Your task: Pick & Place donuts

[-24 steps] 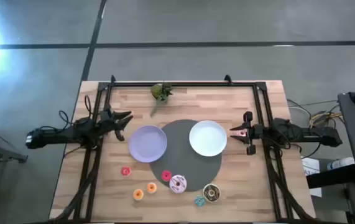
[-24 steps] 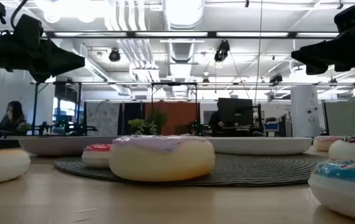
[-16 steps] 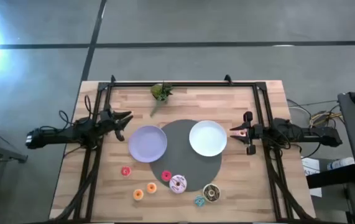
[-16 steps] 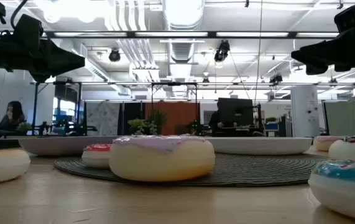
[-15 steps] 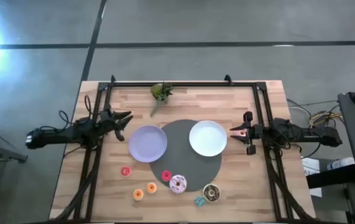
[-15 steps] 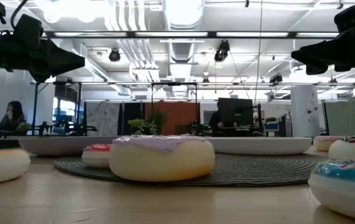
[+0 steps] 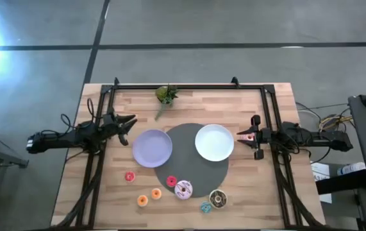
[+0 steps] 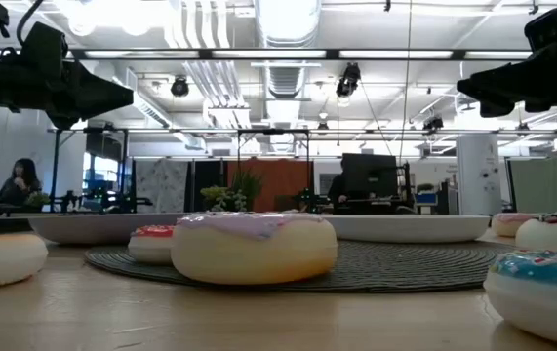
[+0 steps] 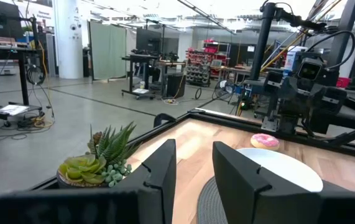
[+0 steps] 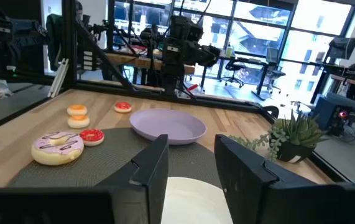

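Tabletop (image 7: 279,192): plant (image 7: 165,95) w/ plates

Only the person (image 8: 19,181) in the room behind has shifted slightly — head raised.

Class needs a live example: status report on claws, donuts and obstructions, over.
Left claw and right claw open, empty, at the table's sides. Donuts all off lavender plate and white plate. Nothing blocking.

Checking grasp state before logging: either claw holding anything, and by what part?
Nothing held. The left claw and right claw both stand open and empty at the table's sides, and the donuts, like the frosted one, lie untouched on the table.
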### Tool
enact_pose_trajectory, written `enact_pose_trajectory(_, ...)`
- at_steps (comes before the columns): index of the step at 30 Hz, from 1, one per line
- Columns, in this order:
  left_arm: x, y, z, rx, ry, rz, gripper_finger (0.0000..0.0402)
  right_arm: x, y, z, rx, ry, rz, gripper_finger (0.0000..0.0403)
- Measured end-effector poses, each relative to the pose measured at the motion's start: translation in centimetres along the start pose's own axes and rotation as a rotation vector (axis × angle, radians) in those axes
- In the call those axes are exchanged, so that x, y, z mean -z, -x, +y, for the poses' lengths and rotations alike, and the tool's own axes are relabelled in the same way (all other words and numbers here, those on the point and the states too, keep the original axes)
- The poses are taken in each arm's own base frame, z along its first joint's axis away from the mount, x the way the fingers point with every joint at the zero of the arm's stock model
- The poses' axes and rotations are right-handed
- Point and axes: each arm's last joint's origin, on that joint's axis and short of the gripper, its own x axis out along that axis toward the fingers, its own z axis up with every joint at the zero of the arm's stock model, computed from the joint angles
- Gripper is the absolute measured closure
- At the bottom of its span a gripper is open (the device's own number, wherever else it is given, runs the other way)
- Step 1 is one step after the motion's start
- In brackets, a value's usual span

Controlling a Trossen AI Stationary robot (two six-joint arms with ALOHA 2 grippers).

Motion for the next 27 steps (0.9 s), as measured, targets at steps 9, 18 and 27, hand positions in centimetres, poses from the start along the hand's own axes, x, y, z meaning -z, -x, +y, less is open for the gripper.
enact_pose_trajectory(9, 0.0, 0.0, 0.0, 0.0, 0.0, 0.0, 0.0321, -0.01, 0.0, 0.0, 0.0, 0.0, -0.001, 0.028)
enact_pose_trajectory(18, -0.01, 0.0, 0.01, -0.001, 0.0, 0.0, 0.0321, -0.11, -0.03, -0.27, 0.087, 0.033, -0.002, 0.028)
enact_pose_trajectory(27, 0.0, 0.0, 0.01, -0.001, 0.0, 0.0, 0.0321, -0.01, -0.16, -0.7, 0.236, -0.831, -0.077, 0.028)
